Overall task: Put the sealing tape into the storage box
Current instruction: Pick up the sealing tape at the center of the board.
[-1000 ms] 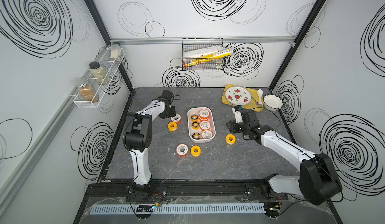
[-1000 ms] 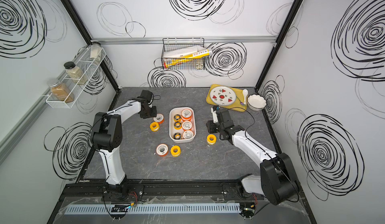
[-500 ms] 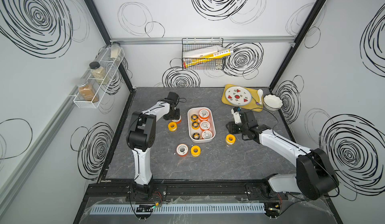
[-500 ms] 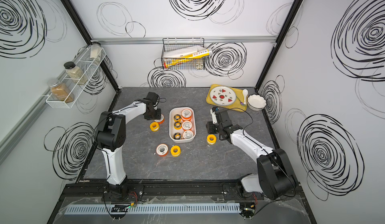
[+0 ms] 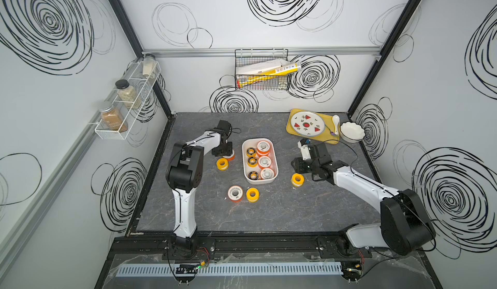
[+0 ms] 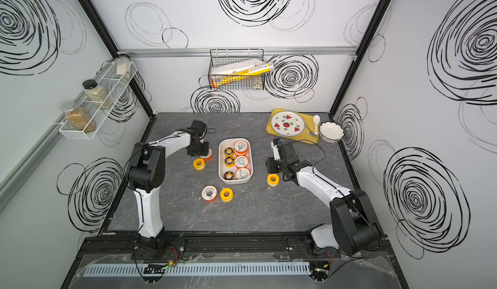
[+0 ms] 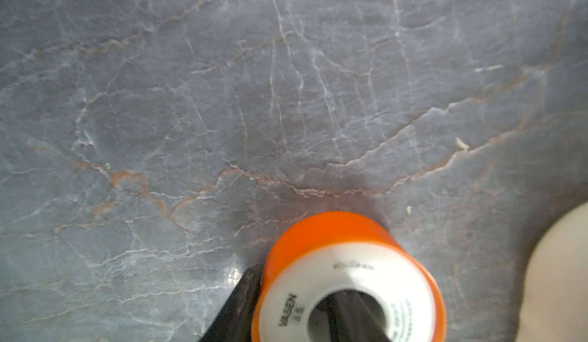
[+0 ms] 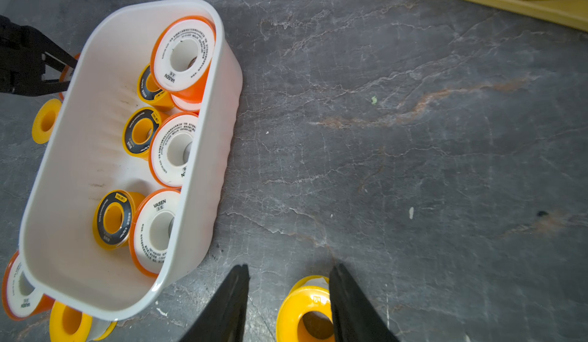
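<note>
Left gripper (image 7: 292,284) closing on orange spool (image 7: 350,254) wall, one finger in centre hole; spool on surface just beside box (image 5: 244,164). Step needed straight lift, rim cleared before release. Right gripper (image 8: 291,265) spread, empty, over yellow spool (image 8: 299,305) near box.

White storage box (image 5: 260,182) holds orange and black-faced spools (image 5: 263,162) — five more lie around it.

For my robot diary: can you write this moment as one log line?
left pincer: astride orange roll wall | right pincer: open near yellow roll | box: partly filled
</note>
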